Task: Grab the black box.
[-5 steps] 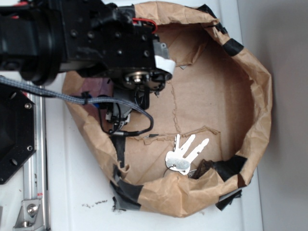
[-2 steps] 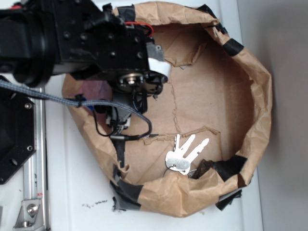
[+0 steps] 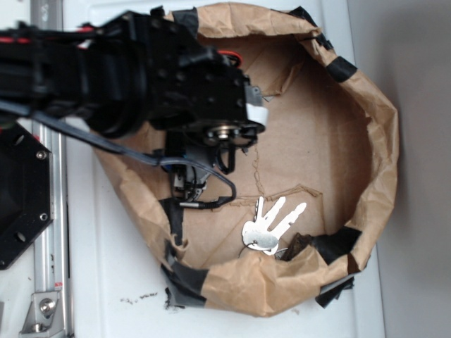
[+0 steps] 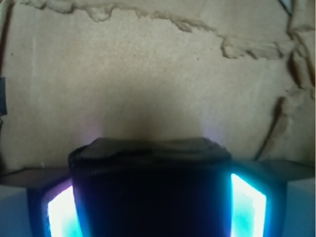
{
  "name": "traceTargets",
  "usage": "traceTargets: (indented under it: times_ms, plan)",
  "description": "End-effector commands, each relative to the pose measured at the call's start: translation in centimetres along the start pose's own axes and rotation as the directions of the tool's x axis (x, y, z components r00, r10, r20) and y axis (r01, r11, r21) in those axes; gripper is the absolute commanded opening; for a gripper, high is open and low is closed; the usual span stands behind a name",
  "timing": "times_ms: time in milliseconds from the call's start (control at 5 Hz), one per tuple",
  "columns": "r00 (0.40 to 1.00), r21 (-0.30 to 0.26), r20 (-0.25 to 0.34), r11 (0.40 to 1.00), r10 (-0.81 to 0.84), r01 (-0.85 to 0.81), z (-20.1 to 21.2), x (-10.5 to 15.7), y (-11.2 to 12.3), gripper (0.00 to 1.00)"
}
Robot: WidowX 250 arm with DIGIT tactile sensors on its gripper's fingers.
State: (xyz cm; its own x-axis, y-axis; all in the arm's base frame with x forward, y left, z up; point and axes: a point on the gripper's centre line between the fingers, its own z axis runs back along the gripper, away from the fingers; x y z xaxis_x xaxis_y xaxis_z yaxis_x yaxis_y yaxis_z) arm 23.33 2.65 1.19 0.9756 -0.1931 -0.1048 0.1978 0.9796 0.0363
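Wrist view, nearest: the black box (image 4: 150, 190) fills the lower centre, clamped between the two fingers of the claw (image 4: 150, 207); the finger pads (image 4: 245, 206) glow cyan at either flank of the box. The box's top edge shows rounded corners and a dull sheen. Its lower part runs out of frame.

Beyond the box: brown cardboard (image 4: 148, 74), flat, with a torn, ragged paper layer along the top and right.

Exterior view: the arm (image 3: 106, 77), black, enters from the left and reaches over the left part of a paper bin (image 3: 373, 141), a brown paper wall patched with black tape (image 3: 187, 285). The claw itself is hidden under the wrist housing here, and the box cannot be seen in this view. A cable (image 3: 211, 190) loops below the wrist.

Inside the bin, lower centre: keys (image 3: 271, 224), silver, fanned, lying on the cardboard floor, apart from the arm. Just beside them, against the bin wall, a small dark object, too unclear to name.

Outside the bin: white worktop (image 3: 113, 274); a black hexagonal plate (image 3: 21, 197) with screws at the left edge; a metal rail (image 3: 53, 282) beneath it.
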Motion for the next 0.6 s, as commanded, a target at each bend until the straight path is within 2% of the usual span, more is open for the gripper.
traceTargets:
  times_ms: [0, 200, 400]
  plan:
    - [0.995, 0.004, 0.036, 0.996, -0.088, 0.088, -0.5, 0.8, -3.2, 1.00]
    - [0.996, 0.002, 0.028, 0.996, -0.087, 0.087, -0.7, 0.6, -2.8, 1.00]
    - [0.998, 0.008, 0.028, 0.999, -0.048, 0.048, -0.4, 0.3, -2.1, 0.00]
